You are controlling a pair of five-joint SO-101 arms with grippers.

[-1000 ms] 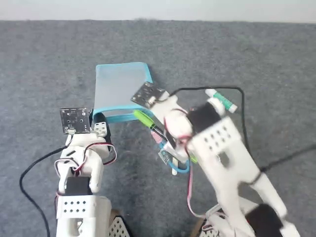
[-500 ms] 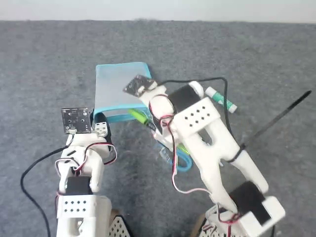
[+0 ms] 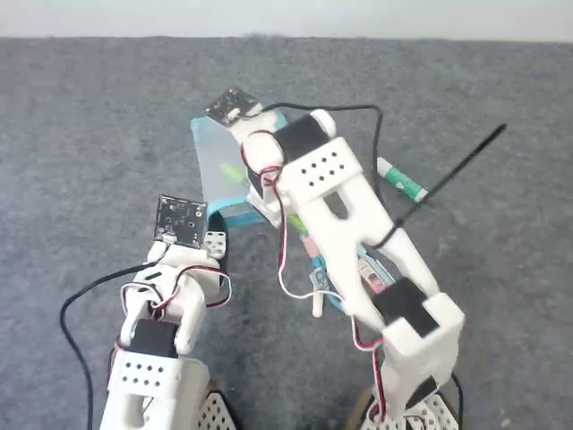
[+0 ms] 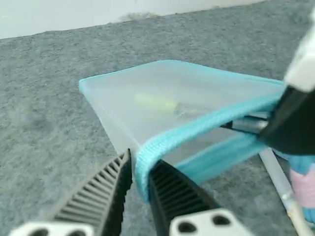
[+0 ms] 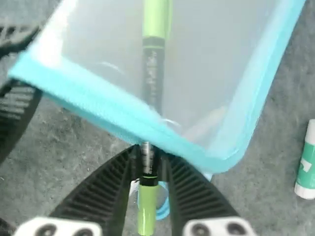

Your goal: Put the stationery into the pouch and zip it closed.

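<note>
A translucent pouch (image 3: 217,159) with a blue zip edge lies at the table's middle, its mouth held up. My left gripper (image 3: 218,242) is shut on the blue edge (image 4: 142,167) at the mouth's near corner. My right gripper (image 5: 146,164) is opening around a green and black pen (image 5: 153,59), whose front half lies inside the pouch (image 5: 197,64), under the raised zip edge. The pen's green tip (image 4: 155,102) shows through the pouch wall (image 4: 147,83). In the high view the right gripper (image 3: 261,195) sits at the pouch mouth.
A white and green glue stick (image 3: 400,180) lies on the grey carpet right of the pouch, also seen as the glue stick (image 5: 306,162). More stationery, among it a pink piece (image 3: 374,279) and a white stick (image 3: 316,303), lies under the right arm.
The right arm has swung forward and left, pushing the green pen from outside the mouth into the pouch. The pouch shifted right and its mouth stayed about as high; the left gripper moved with it.
</note>
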